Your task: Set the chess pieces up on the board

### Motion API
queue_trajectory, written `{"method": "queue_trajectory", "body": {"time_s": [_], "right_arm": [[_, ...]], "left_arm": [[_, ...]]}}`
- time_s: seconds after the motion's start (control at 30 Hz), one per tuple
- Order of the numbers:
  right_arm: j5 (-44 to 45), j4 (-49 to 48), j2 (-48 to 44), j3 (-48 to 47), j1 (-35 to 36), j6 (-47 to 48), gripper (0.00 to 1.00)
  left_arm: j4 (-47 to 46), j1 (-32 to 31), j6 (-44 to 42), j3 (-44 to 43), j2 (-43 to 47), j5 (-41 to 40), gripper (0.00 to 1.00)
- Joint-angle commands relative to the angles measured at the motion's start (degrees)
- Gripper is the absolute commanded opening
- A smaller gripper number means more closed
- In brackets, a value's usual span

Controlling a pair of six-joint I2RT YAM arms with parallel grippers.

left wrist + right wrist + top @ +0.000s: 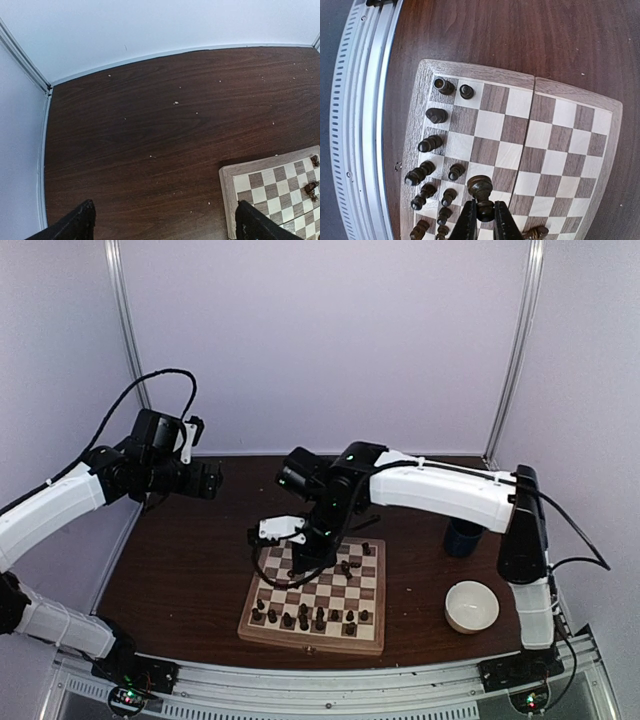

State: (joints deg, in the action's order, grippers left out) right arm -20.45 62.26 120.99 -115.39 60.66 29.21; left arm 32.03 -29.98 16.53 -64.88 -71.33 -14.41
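The board (310, 642) lies at the front middle of the table. Several dark chess pieces (305, 618) stand along its near rows, and a few more (352, 564) sit at its far right. My right gripper (485, 218) hangs over the board, shut on a dark chess piece (481, 189) held by its head, base pointing away. Below it, pieces (430, 144) fill the row by the rail and part of the next, and one (536, 232) lies on its side. My left gripper (165, 227) is open and empty, raised over bare table left of the board's corner (227, 176).
A white bowl (472, 606) sits right of the board, with a dark blue cup (463, 536) behind it. An aluminium rail (362, 120) runs along the table's near edge. White walls close the back and sides.
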Motion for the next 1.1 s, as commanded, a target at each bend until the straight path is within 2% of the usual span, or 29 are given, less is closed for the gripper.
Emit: {"method": "queue_trajectory", "body": {"time_s": [0.0, 0.27, 1.07], "right_arm": [[6.1, 7.8, 6.5, -8.7, 2.0, 2.2, 0.07], [8.3, 10.8, 12.1, -12.8, 4.0, 3.5, 0.08], [9.5, 12.6, 17.7, -16.1, 6.6, 4.1, 0.11]], "left_arm": [[-1.3, 0.3, -0.5, 0.2, 2.0, 0.5, 0.98], [-1.0, 0.4, -0.5, 0.1, 2.5, 1.8, 0.98], [-0.9, 0.4, -0.3, 0.1, 2.4, 2.9, 0.98]]}}
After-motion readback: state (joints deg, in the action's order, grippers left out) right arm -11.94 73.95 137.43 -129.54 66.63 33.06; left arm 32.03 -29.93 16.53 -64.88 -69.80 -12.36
